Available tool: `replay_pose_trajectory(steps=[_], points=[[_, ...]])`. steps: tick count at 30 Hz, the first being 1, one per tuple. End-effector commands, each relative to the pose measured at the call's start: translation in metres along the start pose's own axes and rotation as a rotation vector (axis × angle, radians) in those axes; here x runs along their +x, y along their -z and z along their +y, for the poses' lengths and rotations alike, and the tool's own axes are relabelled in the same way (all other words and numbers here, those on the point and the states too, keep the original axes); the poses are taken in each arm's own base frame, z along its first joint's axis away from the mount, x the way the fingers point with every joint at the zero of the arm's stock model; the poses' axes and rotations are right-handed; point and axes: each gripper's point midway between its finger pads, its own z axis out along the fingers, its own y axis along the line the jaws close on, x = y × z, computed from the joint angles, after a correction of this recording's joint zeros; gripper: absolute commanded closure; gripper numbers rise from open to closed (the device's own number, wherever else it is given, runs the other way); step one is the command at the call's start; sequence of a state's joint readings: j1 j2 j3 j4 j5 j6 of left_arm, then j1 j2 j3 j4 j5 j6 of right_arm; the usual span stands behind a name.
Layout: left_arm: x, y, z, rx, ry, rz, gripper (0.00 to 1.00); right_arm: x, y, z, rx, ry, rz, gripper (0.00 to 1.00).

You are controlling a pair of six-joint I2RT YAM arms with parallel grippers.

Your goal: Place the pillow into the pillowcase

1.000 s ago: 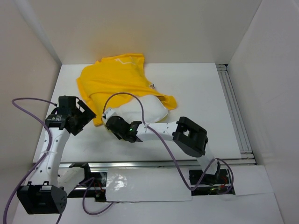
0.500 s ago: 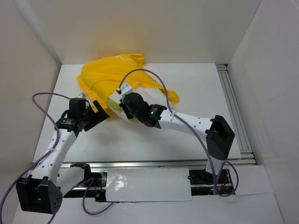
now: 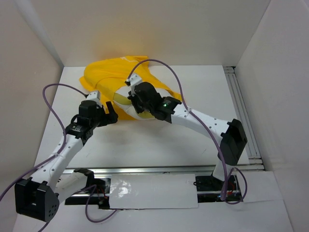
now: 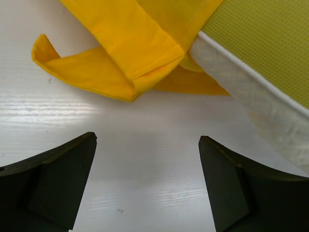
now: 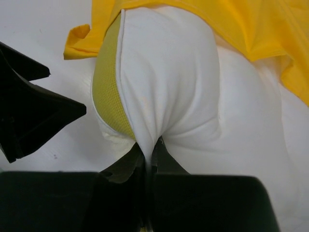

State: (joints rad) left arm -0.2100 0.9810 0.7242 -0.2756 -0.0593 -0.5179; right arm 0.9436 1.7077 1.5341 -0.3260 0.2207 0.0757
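- The pillow (image 5: 169,87) is held up off the bench (image 4: 145,116) at its near end, its far part covered by the yellow pillowcase (image 5: 251,29) and that near end bare
- The right tool (image 5: 147,150) is clenched on a pinch of that bare end
- The left tool (image 4: 147,140) is spread wide, holding nothing, beside the pillowcase's folded hem
- Left to do, I judge: push the rest in and draw the hem over
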Motion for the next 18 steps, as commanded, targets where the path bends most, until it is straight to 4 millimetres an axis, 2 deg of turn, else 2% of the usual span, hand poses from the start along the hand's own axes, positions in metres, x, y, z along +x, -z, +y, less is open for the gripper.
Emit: replay_pose_trajectory(steps=[1, 5, 8, 10, 11, 15, 17, 18], points=[[-0.040, 0.004, -0.009, 0.007, -0.148, -0.123, 0.00, -0.072, 0.026, -0.014, 0.009, -0.021, -0.178, 1.00], [-0.053, -0.002, -0.017, 0.037, -0.210, -0.156, 0.00, -0.071, 0.026, -0.027, 0.015, -0.032, -0.177, 1.00], [-0.061, -0.008, -0.018, 0.027, -0.219, -0.167, 0.00, -0.071, 0.026, -0.023, -0.009, -0.030, -0.175, 1.00], [-0.063, -0.014, -0.017, 0.014, -0.230, -0.166, 0.00, -0.071, 0.026, -0.021, -0.020, -0.029, -0.174, 1.00], [-0.065, -0.021, -0.018, 0.013, -0.239, -0.163, 0.00, -0.071, 0.025, -0.026, -0.010, -0.033, -0.174, 1.00], [-0.062, -0.030, -0.033, 0.088, -0.272, -0.124, 0.02, -0.074, 0.023, -0.035, 0.005, -0.052, -0.188, 1.00], [-0.058, -0.033, -0.036, 0.100, -0.265, -0.128, 0.10, -0.076, 0.023, -0.033, -0.005, -0.052, -0.198, 1.00], [-0.062, -0.033, -0.040, 0.116, -0.265, -0.145, 0.19, -0.079, 0.020, -0.033, -0.005, -0.054, -0.206, 1.00]])
